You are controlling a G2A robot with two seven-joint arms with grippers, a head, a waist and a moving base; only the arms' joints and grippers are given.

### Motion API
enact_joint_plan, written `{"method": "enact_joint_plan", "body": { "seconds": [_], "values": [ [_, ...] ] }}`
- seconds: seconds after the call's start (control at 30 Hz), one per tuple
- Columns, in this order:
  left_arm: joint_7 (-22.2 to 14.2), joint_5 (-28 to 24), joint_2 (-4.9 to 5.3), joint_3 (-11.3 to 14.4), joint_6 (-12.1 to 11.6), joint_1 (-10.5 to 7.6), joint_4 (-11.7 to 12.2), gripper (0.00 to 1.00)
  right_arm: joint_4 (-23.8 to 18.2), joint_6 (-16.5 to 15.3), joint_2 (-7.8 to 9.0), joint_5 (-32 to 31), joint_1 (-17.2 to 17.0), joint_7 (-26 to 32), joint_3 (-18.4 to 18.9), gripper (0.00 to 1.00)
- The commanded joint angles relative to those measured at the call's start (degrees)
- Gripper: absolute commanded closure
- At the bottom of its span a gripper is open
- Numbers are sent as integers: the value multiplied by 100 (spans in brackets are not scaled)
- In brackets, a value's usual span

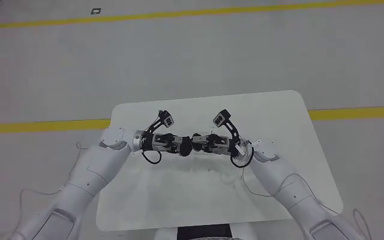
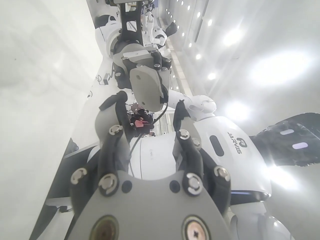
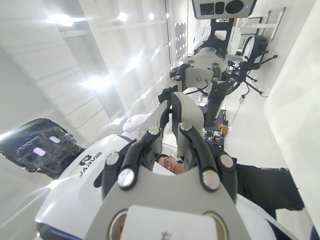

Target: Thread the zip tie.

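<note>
Over the middle of the white table my two grippers face each other tip to tip. My left gripper stands open, its dark fingertips spread wide with only a thin black strand between them. My right gripper is shut, its ribbed pads pressed together. In the left wrist view that right gripper sits just beyond my open left fingers. A thin black strand, apparently the zip tie, hangs from its tip and curves back toward my left wrist. From above, the left gripper and right gripper almost touch.
The table has rounded corners and nothing else lies on it. Yellow floor lines run behind it. A black cable loop hangs at the left wrist. A person is behind the robot, touching nothing.
</note>
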Motion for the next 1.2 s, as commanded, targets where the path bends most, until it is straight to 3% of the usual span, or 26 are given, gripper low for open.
{"method": "enact_joint_plan", "body": {
  "seconds": [0.0,0.47,0.97,1.17],
  "values": [
    [0,7,2,0,6,-2,5,63,-23,12,15,-100,-8,-18,24,100],
    [16,70,0,-23,42,2,24,75,-309,106,146,-1127,-108,-420,201,100],
    [87,135,-18,-21,88,-2,54,75,-400,84,175,-1293,-148,-449,214,100],
    [141,157,-18,-44,101,4,60,76,-635,135,209,-1359,-263,-538,254,100]
  ]
}}
